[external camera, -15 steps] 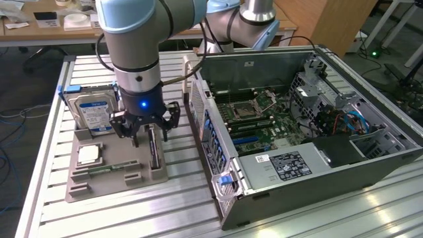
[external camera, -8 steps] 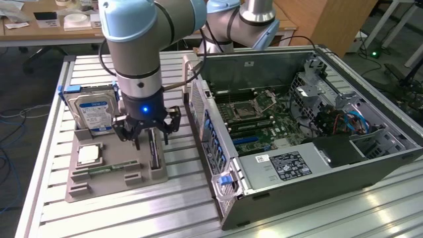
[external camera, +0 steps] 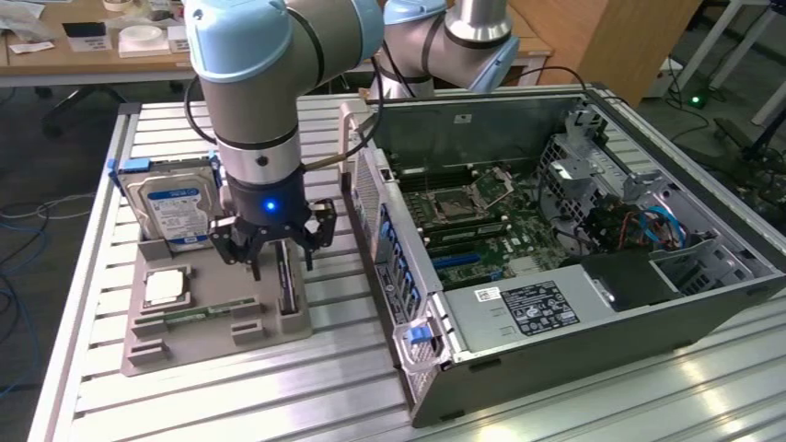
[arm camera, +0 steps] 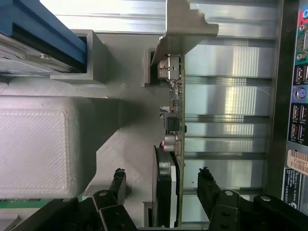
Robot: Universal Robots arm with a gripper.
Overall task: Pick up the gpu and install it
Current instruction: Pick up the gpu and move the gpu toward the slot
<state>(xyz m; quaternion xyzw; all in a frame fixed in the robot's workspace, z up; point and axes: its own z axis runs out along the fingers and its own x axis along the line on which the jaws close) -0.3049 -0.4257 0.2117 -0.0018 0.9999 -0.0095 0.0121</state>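
Note:
The gpu (external camera: 289,296) stands on edge in a slot of the grey holder (external camera: 209,345), a thin dark card. My gripper (external camera: 278,258) hangs just above it, open, with one finger on each side of the card. In the wrist view the gpu (arm camera: 175,96) runs edge-on, with green board, small parts and a dark cooler, and its pale metal bracket (arm camera: 185,24) lies at the far end. The gripper (arm camera: 162,183) straddles the card's near end; both black fingertips (arm camera: 118,183) stand apart from it and touch nothing.
The holder also carries a silver hard drive (external camera: 172,207), a processor (external camera: 166,287) and a green memory stick (external camera: 202,313). The open computer case (external camera: 687,304) lies at the exterior view's right, with its motherboard (external camera: 479,221) exposed. Its port panel (arm camera: 298,96) is close beside the gpu.

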